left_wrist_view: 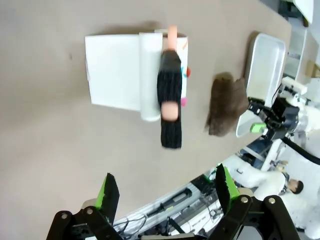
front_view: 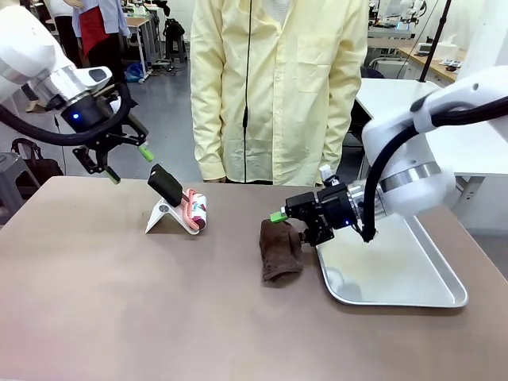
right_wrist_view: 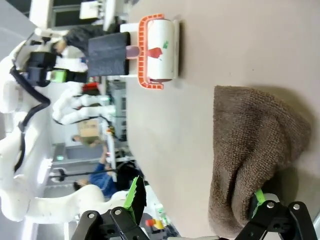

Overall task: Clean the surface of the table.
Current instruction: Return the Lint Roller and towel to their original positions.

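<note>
Both claws gape wide, gripping nothing, over the table (front_view: 119,317).
Left gripper (front_view: 127,163) hangs tilted above the table's far left; right gripper (front_view: 287,226) reaches level, just beside the brown cloth (front_view: 280,250).

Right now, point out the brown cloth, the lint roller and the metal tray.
brown cloth (front_view: 281,250), front view, middle of the fabric.
lint roller (front_view: 195,211), front view, its roll.
metal tray (front_view: 397,274), front view, bare floor.
</note>
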{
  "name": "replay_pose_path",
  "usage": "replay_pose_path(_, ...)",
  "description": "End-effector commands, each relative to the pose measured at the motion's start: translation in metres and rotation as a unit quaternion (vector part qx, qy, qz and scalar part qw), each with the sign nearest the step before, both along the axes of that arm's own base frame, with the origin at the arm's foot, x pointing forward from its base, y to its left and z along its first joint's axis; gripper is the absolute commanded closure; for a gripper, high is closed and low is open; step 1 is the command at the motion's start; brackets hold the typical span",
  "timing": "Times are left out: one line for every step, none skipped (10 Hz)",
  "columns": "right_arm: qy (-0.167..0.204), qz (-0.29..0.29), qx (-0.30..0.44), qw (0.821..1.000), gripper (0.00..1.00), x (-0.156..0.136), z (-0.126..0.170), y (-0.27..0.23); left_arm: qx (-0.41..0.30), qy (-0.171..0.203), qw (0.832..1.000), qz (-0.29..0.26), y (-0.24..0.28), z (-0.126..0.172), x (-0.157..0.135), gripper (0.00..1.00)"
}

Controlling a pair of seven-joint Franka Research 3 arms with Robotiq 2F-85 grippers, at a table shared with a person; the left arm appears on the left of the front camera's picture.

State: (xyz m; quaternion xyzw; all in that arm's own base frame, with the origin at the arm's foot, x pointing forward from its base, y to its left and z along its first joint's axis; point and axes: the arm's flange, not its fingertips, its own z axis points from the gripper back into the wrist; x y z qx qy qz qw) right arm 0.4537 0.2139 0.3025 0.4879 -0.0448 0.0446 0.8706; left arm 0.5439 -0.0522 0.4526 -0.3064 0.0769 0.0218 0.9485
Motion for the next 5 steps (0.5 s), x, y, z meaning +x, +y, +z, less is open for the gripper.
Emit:
replay_pose_path(0.010, 0.017, -0.125, 0.992, 0.00, 0.001, 0.048, 0.024, -0.028, -0.019, 0.999, -0.020, 0.014, -0.006, -0.031, 0.00)
replay_pose_path(0.019, 0.007, -0.194, 0.981, 0.00, 0.003, 0.065, 0.031, -0.034, -0.020, 0.999, -0.035, 0.022, -0.011, -0.042, 0.00)
replay_pose_path(0.025, -0.020, -0.271, 0.962, 0.00, 0.004, 0.079, 0.032, -0.046, -0.026, 0.998, -0.040, 0.033, -0.016, -0.055, 0.00)
replay_pose_path(0.025, -0.037, -0.339, 0.940, 0.00, 0.001, 0.094, 0.032, -0.066, -0.032, 0.995, -0.063, 0.049, -0.021, -0.072, 0.00)
replay_pose_path(0.006, -0.055, -0.353, 0.934, 0.00, -0.003, 0.105, 0.032, -0.087, -0.038, 0.992, -0.080, 0.064, -0.027, -0.086, 0.00)
